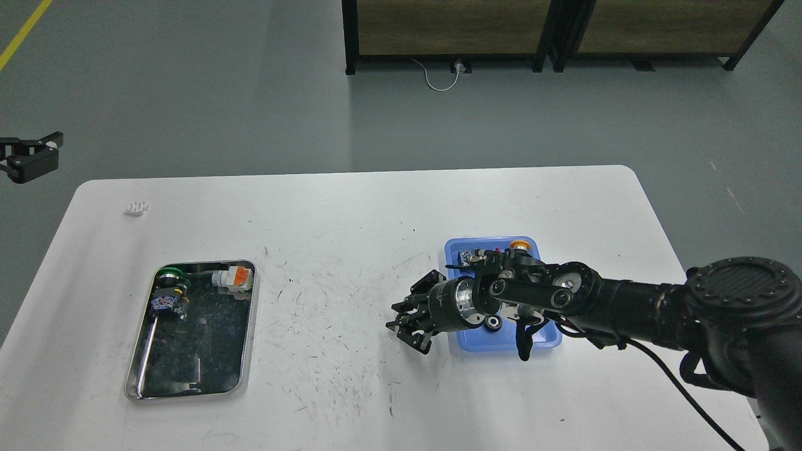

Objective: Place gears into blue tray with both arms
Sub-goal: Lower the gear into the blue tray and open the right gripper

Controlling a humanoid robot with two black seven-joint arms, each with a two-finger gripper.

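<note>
Two grippers showed in the head view, well apart. The right gripper [410,326] hung over the white surface [351,238] just past the blue tray's [452,250] left edge, its black fingers spread apart with nothing between them. Right behind that gripper, beside its silver wrist ring, one gear [493,323] lay inside the blue tray, dark with a pale centre; much of the tray floor was hidden by the arm, so a second gear could not be made out. Farther behind the gripper, at the tray's far end, sat an orange-capped switch [519,245]. Far off to that gripper's other side lay a silver tray [141,369] holding an orange-and-white part [235,279] and a green-ringed switch [170,291]. The left gripper [28,156] hovered off the surface's corner at the view's left edge, too small and dark to tell whether its fingers were apart.
</note>
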